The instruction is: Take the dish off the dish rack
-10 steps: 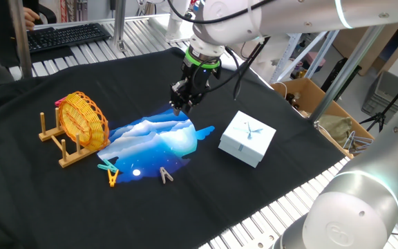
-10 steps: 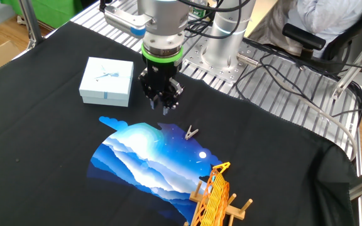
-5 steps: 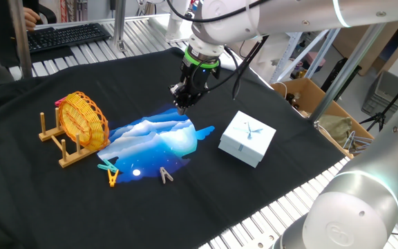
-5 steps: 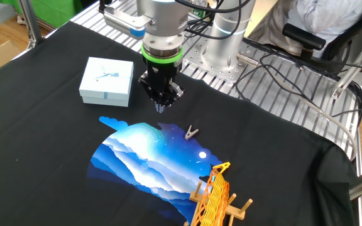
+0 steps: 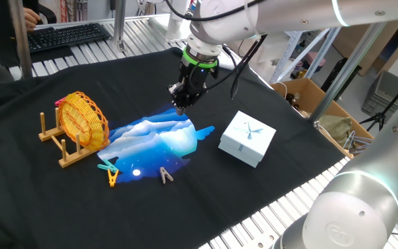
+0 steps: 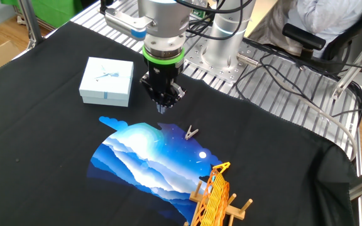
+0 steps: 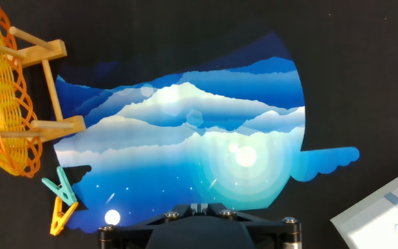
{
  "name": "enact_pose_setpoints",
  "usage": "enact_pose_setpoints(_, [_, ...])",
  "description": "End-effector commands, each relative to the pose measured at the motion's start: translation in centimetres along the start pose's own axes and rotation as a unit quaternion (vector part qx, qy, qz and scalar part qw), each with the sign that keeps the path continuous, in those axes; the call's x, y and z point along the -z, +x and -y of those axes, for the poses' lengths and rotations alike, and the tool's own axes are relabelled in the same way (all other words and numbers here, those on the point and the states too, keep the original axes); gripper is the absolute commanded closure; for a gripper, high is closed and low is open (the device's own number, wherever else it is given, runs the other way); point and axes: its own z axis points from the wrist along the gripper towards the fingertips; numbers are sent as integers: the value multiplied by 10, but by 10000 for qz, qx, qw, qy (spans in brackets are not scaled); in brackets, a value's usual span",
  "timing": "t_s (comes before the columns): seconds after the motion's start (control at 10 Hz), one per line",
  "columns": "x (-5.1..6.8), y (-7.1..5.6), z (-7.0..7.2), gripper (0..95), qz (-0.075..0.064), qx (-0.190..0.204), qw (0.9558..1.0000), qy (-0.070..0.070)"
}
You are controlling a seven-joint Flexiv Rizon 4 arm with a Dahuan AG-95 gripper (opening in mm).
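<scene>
- Fixed views showed the task barely begun: the round yellow-orange woven-mesh dish (image 5: 83, 119) stood on edge between the upright pegs of the small light-wood dish rack (image 5: 66, 146), not yet lifted.
- Black two-finger pincer (image 5: 179, 108) hung above the far edge of the blue-and-white irregular flat mat (image 5: 156, 140), its fingertips drawn together on nothing; the dish lay well apart from it, beyond the mat.
- What remained, by my judgement: reaching the rack, opening, gripping the rim, lifting the dish clear of the pegs.
- Hand view caught the dish (image 7: 2, 104) at the left edge, its open lattice bulging outward, upright, and leaning against the pegs.
</scene>
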Motion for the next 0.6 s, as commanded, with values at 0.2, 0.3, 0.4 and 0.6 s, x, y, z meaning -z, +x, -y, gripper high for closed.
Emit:
enact_pose_setpoints(0.2, [-1,0,-2,950,2,24,10000,-7])
enact_pose_setpoints(0.3, [-2,0,-2,950,3,31,10000,-4])
enact_pose_setpoints(0.4, [-2,0,-4,950,-27,59,10000,22])
enact_pose_setpoints(0.6, [-2,0,-5,950,-60,81,9999,28])
